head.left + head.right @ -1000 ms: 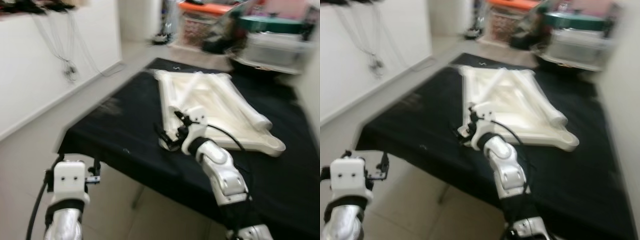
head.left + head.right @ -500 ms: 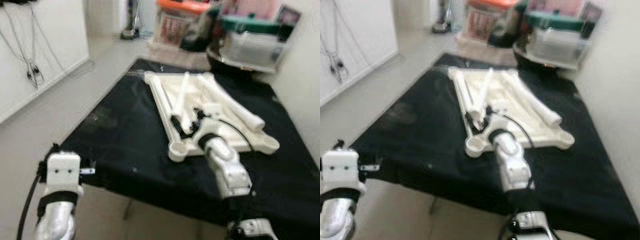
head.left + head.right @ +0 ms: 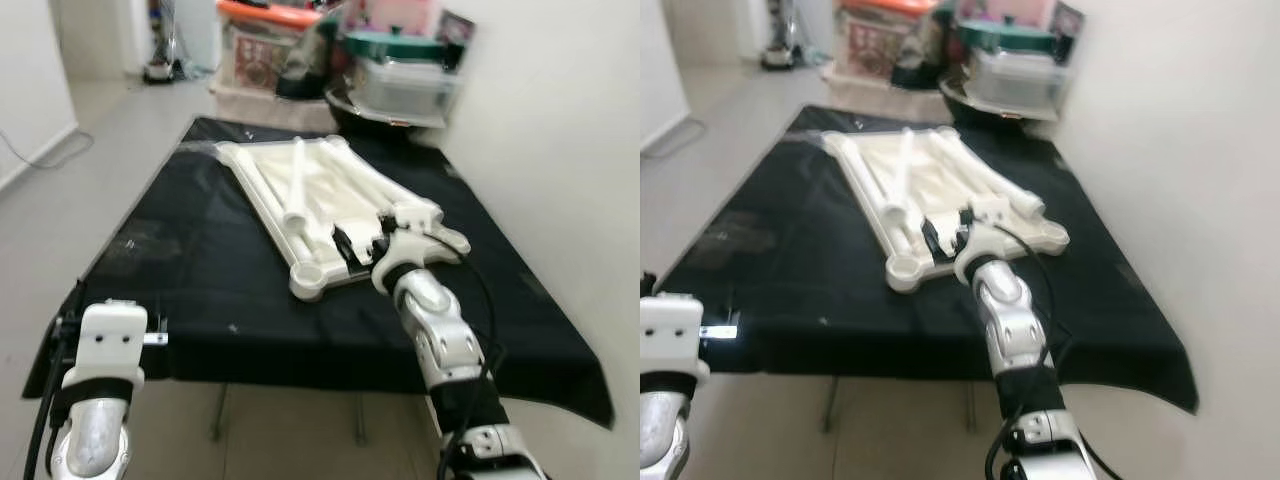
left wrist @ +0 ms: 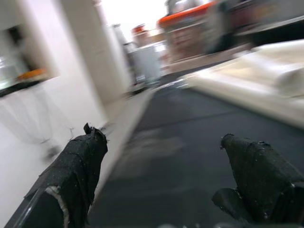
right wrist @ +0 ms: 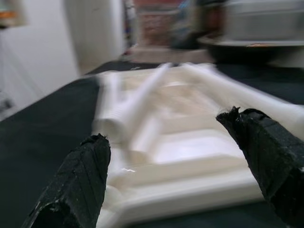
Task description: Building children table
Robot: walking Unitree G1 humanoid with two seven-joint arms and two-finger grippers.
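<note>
1. I see the counter (image 3: 200,290) under a black cloth, running from lower centre up toward the upper middle of the head frame.
2. The white tabletop (image 3: 300,195) lies flat on the cloth, centre of frame, underside up with a raised rim.
3. Several white table legs (image 3: 297,185) lie loose inside that rim; one long leg points up-frame, others slant toward the right corner.
4. My right pincer (image 3: 362,245) sits at the near right edge of the tabletop, centre-right of frame, arm reaching up from the lower right.
5. Right wrist view: the two black fingers (image 5: 78,185) stand spread wide, released, nothing between them; the tabletop's near rim and legs show blurred beyond.
6. My left pincer (image 4: 166,175) is low in the lower left of the head frame, off the counter's near left corner.
7. Left wrist view: its fingers are also spread apart, empty, with black cloth ahead.
8. Storage bins (image 3: 400,75), one with an orange lid, crowd the top of frame beyond the counter.
9. White wall (image 3: 560,150) fills the right side.
</note>
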